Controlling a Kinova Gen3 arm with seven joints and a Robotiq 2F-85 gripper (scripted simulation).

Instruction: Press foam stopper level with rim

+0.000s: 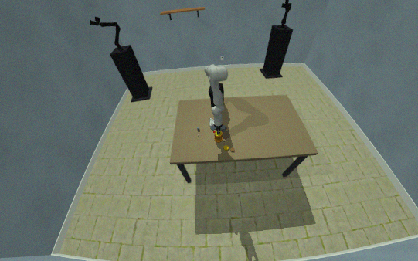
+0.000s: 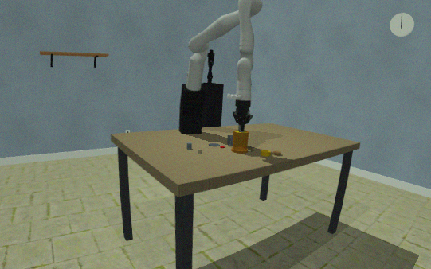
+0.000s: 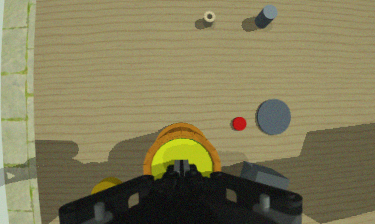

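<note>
With the jaws shut tight together and holding nothing, the gripper (image 3: 182,165) points straight down over the middle of the yellow foam stopper (image 3: 180,152), which fills the mouth of the orange jar (image 2: 240,142). So the thing to press lies directly below the closed tips, on the same vertical line as the jar's long axis; the coming move looks like pure up-down travel, no sideways shift needed. In the side view the tips sit right at the jar's top, but whether they touch the foam or have sunk into it is too small to tell. From the wrist view the stopper's face reads as a flat yellow disc inside the orange rim, nothing else lying on it; its height against the rim cannot be judged. The jar stands upright on the desk (image 2: 199,175), toward the near edge. Around it, all apart from it: a small red dot (image 3: 239,123), a grey disc (image 3: 273,116) beside that, a grey block (image 3: 260,174) near the jar, a grey peg (image 3: 266,16) and a pale ring (image 3: 209,17) well away, and a yellow piece (image 2: 265,153) on the other side.
</note>
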